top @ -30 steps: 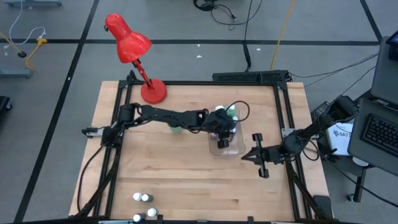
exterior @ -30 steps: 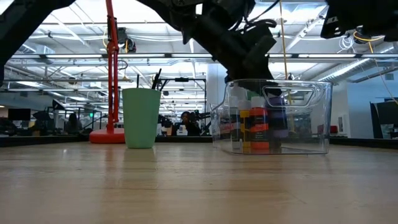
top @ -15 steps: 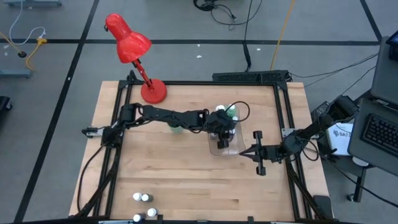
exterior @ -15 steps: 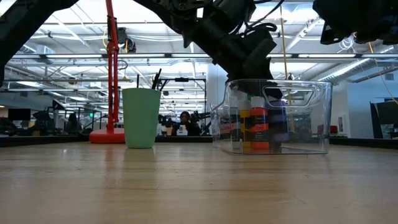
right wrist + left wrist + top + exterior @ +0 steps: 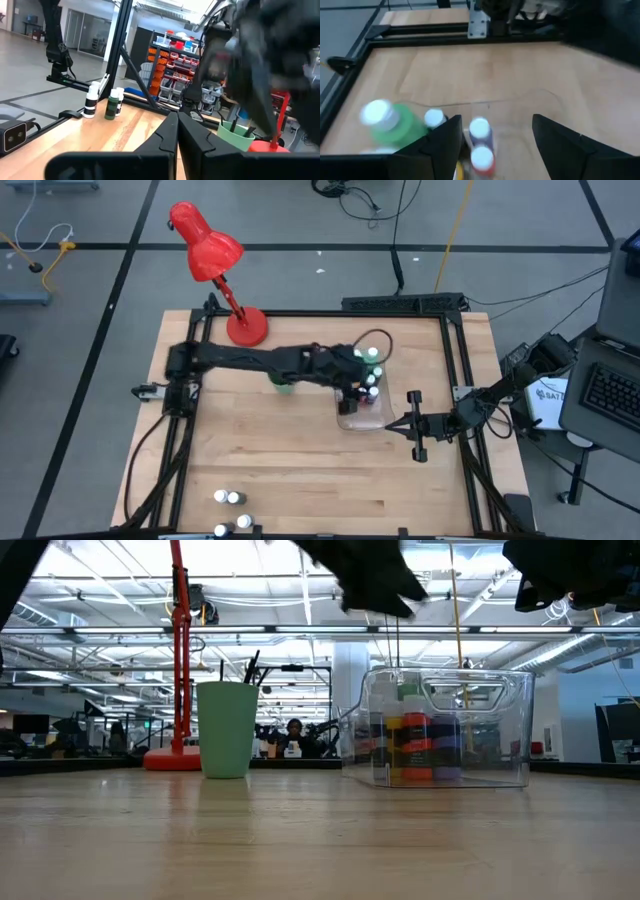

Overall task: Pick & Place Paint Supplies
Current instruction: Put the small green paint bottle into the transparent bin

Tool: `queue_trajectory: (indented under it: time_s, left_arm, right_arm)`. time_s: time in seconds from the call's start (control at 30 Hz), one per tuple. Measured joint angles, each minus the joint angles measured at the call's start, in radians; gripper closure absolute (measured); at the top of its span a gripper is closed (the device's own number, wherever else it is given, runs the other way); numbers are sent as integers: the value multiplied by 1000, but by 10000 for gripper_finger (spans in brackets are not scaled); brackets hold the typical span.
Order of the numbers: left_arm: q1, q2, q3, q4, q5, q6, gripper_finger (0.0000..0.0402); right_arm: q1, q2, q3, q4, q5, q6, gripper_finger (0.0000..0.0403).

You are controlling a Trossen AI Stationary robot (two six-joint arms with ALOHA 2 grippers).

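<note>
A clear plastic bin (image 5: pixel 362 412) stands right of the table's middle and holds several white-capped paint bottles (image 5: pixel 415 745). My left gripper (image 5: pixel 495 145) hovers open above the bin (image 5: pixel 445 730); a dark bottle (image 5: pixel 480 131) and a red one (image 5: pixel 482 159) stand below the gap between its fingers, which touch nothing. A green bottle (image 5: pixel 395 122) stands beside them. More bottles (image 5: pixel 228 498) stand at the table's near left. A green cup (image 5: pixel 226 728) holds dark brushes (image 5: pixel 250 668). My right gripper (image 5: pixel 415 426) waits shut at the right of the bin.
A red desk lamp (image 5: pixel 215 265) stands on its base at the far left of the table. The green cup (image 5: pixel 283 387) stands just left of the bin, under my left arm. Bare wood lies between the bin and the bottles at the near edge.
My left gripper has opened and risen out of the bin, up above its rim, drawing back a little toward the table's left. The bottles stay standing in the bin.
</note>
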Motion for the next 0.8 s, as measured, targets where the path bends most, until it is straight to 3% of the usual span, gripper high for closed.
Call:
queue_trajectory:
  time_s: [0.17, 0.23, 0.37, 0.5, 0.63, 0.8]
  left_arm:
    - [-42, -209, 2, -334, -9, -56, 177]
    - [-77, -285, 2, -489, -72, -91, 194]
    - [-164, -380, 1, -801, -295, -289, 252]
    - [-277, -416, -19, -1053, -344, -496, 328]
    - [-426, -443, -95, -1143, -330, -663, 392]
    - [-643, -455, -199, -1061, -270, -739, 380]
  right_arm:
    - [0, 0, 0, -8, -3, 2, 399]
    - [0, 0, 0, -9, -4, 2, 399]
    - [0, 0, 0, -13, -3, 9, 399]
    - [0, 0, 0, -14, -3, 31, 399]
    - [0, 0, 0, -14, -4, 32, 399]
    - [0, 0, 0, -25, -3, 32, 399]
